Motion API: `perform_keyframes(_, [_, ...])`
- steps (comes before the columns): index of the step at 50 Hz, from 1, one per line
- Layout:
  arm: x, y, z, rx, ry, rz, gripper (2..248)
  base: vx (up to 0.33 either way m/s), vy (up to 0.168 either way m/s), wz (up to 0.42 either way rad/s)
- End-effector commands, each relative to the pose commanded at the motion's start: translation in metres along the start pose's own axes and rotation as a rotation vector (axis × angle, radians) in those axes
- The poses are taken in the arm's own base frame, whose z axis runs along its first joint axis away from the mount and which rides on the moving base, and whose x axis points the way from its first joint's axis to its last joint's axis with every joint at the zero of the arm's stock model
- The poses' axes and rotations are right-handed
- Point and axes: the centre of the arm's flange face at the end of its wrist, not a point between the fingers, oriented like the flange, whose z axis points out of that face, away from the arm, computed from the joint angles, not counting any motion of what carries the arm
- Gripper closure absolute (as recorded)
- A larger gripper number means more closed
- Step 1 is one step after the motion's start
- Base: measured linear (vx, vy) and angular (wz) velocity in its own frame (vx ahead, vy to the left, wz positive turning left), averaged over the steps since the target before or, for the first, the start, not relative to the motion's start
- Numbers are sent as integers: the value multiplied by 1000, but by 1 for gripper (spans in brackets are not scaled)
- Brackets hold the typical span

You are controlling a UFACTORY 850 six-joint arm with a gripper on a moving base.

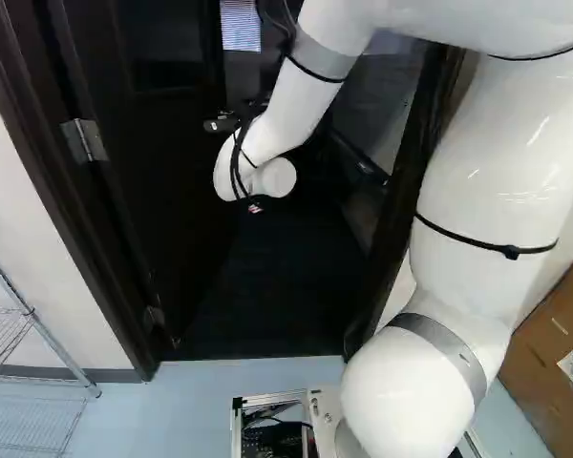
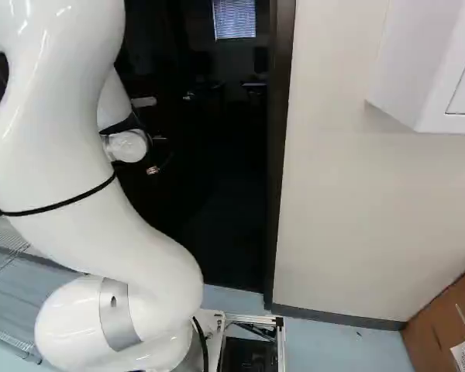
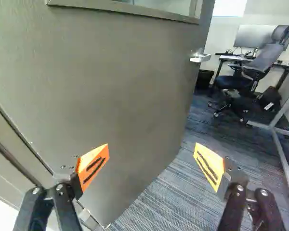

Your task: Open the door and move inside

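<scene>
Door [image 3: 120, 96] stands open, swung in toward the room beyond. Hinges [image 1: 83, 140] on the left jamb in the left base view, glass panel [image 3: 168, 5] set in its upper part. Handle [image 3: 200, 57] near the free edge, ahead of the end effector [image 2: 155, 159] and apart from it.

End effector: fingers spread wide, gap between them empty, holding nothing. In the wrist view, one orange pad [image 3: 94, 163] is in front of the door's face, the other in front of the carpet [image 3: 178, 192]. Can't tell if either finger touches the door.

Arm [image 1: 487, 172] bends up, over and forward into the doorway. Base [image 1: 322, 420] on the blue-grey floor [image 1: 172, 410], on the near side of the doorway. Door frame [image 2: 283, 116] dark, against a pale wall [image 2: 356, 194].

Past the door: office chair [image 3: 265, 60] by a desk [image 3: 227, 57] with a monitor [image 3: 255, 36] on it, dark bin [image 3: 204, 79] near the desk, metal frame [image 3: 279, 144] standing on the carpet. Window blinds [image 2: 234, 18] farther in.

Near side: wire shelf [image 1: 29, 324] at the left of the left base view, cardboard box [image 2: 449, 325] at lower right of the right base view, white cabinet [image 2: 426, 62] on the wall above.
</scene>
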Motion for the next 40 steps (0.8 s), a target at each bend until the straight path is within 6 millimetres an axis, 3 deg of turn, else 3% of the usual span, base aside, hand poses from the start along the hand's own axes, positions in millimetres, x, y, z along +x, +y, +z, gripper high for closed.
perform_keyframes(40, [-15, 7, -85, 14, 95, -34, 3, 0, 0, 0])
